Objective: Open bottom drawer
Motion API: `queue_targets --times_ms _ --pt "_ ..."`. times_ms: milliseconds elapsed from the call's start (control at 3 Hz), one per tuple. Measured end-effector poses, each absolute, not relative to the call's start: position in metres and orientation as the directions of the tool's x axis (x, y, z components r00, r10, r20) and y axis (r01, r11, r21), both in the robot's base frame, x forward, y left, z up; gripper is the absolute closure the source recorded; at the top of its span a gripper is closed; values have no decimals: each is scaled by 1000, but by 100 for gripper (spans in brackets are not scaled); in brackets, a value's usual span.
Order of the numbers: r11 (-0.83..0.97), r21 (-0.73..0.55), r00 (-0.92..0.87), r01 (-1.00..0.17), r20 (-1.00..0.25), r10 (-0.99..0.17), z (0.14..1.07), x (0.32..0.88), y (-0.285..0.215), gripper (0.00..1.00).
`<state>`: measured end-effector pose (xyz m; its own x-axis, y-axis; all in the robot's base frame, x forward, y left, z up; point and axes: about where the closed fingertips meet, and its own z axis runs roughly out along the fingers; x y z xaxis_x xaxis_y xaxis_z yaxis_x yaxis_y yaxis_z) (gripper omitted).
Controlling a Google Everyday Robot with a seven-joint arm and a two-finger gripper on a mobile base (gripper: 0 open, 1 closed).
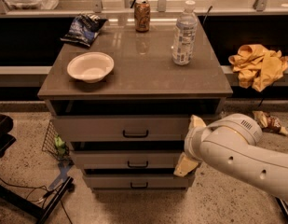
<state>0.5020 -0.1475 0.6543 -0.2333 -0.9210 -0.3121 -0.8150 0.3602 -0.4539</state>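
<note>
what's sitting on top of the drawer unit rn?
White bowl, chip bag, soda can, water bottle. The whole top is in view. The hand sits lower, covering the right end of the middle drawer.

No legible text; jaws sit beside the middle drawer (129, 160).
</note>
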Motion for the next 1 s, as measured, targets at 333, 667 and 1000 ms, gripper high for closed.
queue_targets --times_ms 333,667,1000 --pt "390 -434 -259 -812 -331 -908 611 481 -173 0" --pt "376 -456 -205 -807 -381 -902 567 462 -200 0" --pt "320 -512 -86 -797 -428 -900 538 461 -211 0"
